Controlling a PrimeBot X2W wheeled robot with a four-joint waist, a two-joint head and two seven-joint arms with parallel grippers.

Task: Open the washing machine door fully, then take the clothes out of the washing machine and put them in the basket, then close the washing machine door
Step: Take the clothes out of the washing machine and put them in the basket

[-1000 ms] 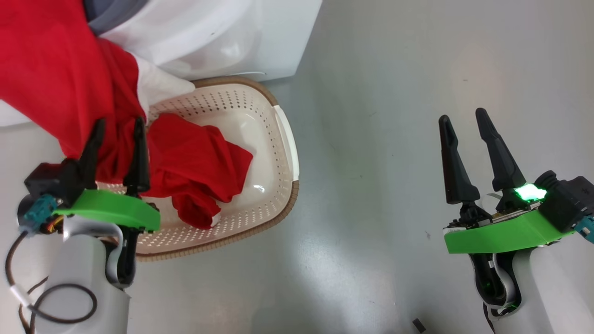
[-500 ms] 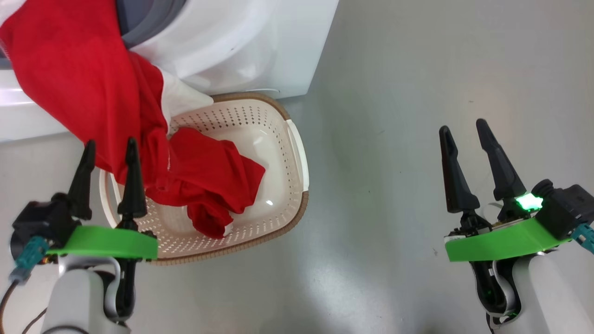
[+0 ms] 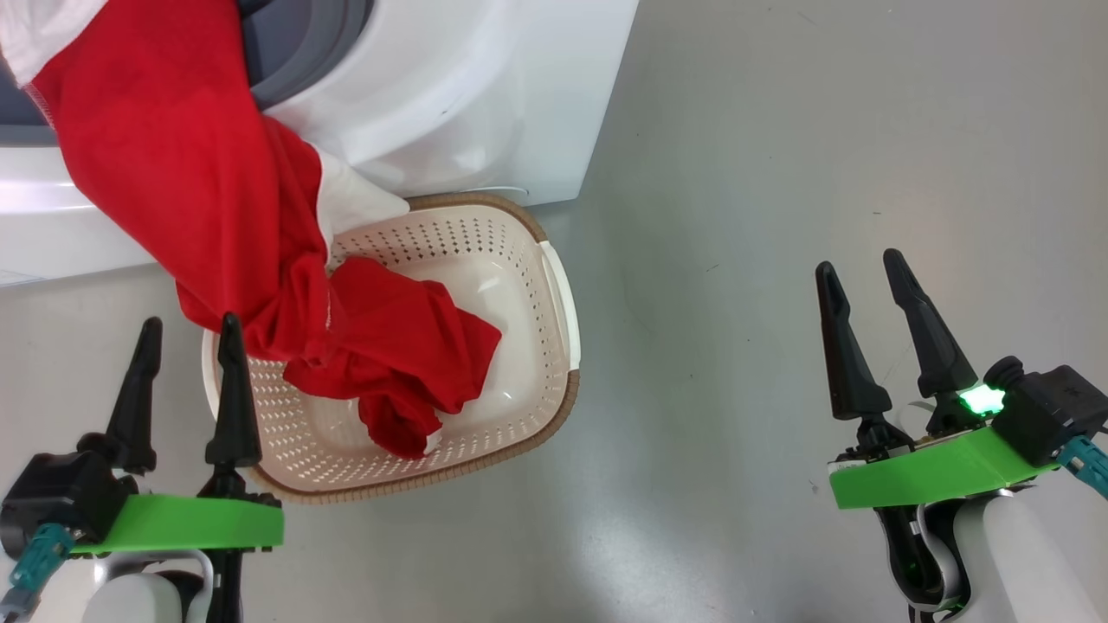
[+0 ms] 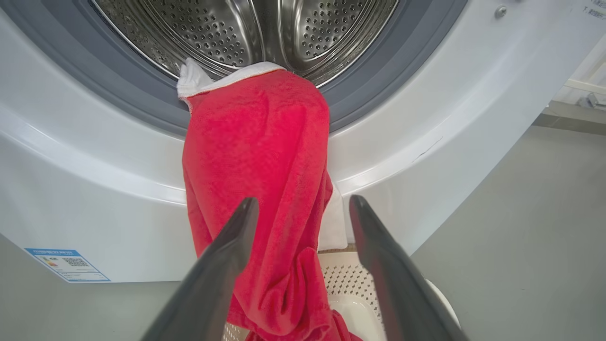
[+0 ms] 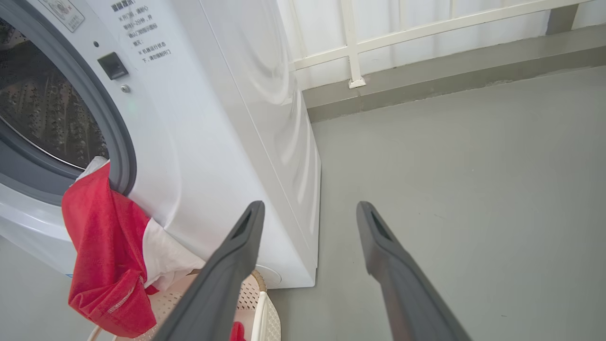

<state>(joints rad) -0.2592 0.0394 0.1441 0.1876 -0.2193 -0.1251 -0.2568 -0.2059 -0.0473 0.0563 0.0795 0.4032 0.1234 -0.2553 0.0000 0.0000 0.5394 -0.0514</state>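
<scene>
Perforated plastic basket (image 3: 554, 285), glossy floor (image 3: 779, 173)

The clothes (image 3: 199, 199) are bright red, with a white panel (image 3: 355, 203) at their 3 o'clock side and white stitching (image 3: 45, 105). The washing machine (image 3: 485, 86) is glossy white, its gasket (image 4: 118, 90) grey, its drum (image 4: 213, 28) bare steel dotted with holes; a blue label (image 4: 66, 265) sits at 8 o'clock in the left wrist view. The basket (image 3: 532, 346) is cream, perforated in rows, with brown rim trim (image 3: 564, 405) and a white handle (image 3: 561, 294) at 3 o'clock. The floor (image 3: 822, 130) is plain grey. The left gripper (image 3: 191, 318) and right gripper (image 3: 857, 260) have black fingers (image 3: 844, 346) on bright green mounts (image 3: 935, 467)
</scene>
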